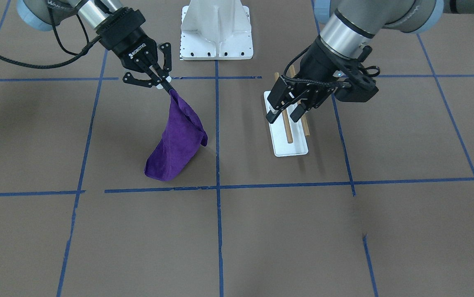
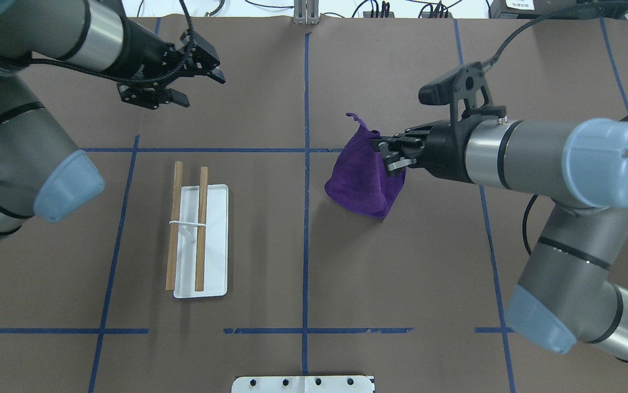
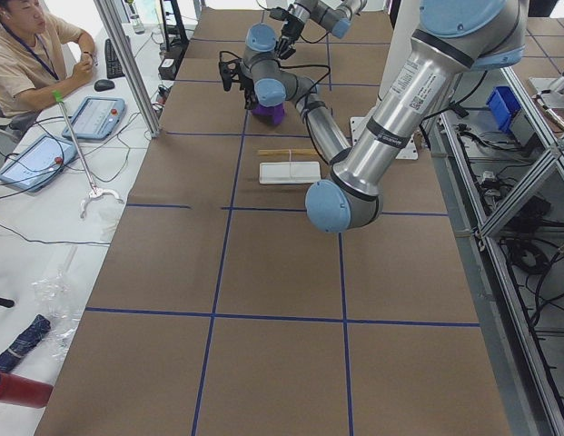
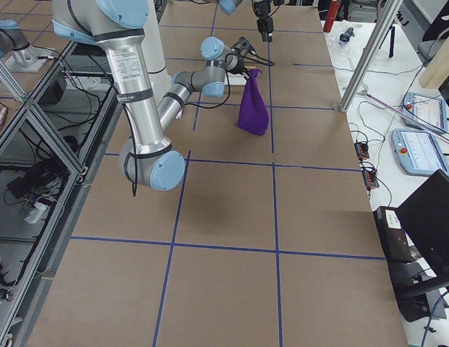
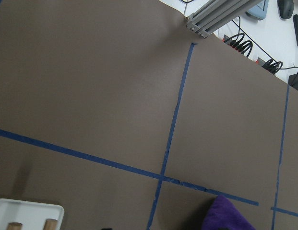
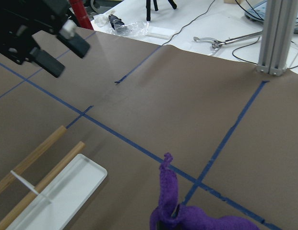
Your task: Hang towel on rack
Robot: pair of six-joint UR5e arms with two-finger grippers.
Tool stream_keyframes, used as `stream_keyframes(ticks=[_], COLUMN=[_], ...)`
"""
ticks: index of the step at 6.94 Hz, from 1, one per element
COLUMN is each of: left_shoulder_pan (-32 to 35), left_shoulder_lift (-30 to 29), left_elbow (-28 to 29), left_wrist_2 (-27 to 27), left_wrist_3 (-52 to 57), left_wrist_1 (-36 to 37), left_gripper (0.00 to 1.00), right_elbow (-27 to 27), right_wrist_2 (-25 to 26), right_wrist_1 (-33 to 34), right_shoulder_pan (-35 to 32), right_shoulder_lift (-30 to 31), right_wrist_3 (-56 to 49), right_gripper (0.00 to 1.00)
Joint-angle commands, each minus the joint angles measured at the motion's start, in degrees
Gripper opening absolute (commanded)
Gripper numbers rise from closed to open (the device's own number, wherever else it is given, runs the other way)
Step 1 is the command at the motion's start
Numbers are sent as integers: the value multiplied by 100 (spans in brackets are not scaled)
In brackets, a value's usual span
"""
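Towel hangs by one corner, pinched in the right gripper. From the front, the left gripper, spread wide and empty, hides the robot-edge end of the rack.

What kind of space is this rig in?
Probably a robotics lab workcell: a table covered in brown paper with a blue tape grid, an aluminium frame post, and an operator seated beside teach pendants.

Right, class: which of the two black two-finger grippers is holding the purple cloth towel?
The right gripper, shut on the purple cloth towel's top corner; the left gripper is open and empty.
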State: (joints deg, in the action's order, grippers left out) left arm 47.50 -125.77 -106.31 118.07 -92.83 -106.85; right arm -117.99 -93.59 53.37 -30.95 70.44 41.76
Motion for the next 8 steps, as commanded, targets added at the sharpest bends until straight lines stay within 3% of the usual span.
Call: stream_keyframes(ticks=[1,4,8], left_shoulder_pan=[-355,-943,-1137], left_shoulder_lift=[-360,-483,-589], left_elbow=[180,207,400], left_wrist_2=[-188,-477,-487], left_wrist_3=[-664,-964,-982], left_wrist_1=[15,7,-11], left_gripper=[66,66,69], right_elbow=[21,-48,-260], right_wrist_2=[165,192,280], right_wrist_1=[15,-11,-20], right_shoulder_pan=[265,300,300], right_shoulder_lift=[-118,-294,-619], right_wrist_3=[-1022,-1153,-1162], right_gripper=[0,0,0])
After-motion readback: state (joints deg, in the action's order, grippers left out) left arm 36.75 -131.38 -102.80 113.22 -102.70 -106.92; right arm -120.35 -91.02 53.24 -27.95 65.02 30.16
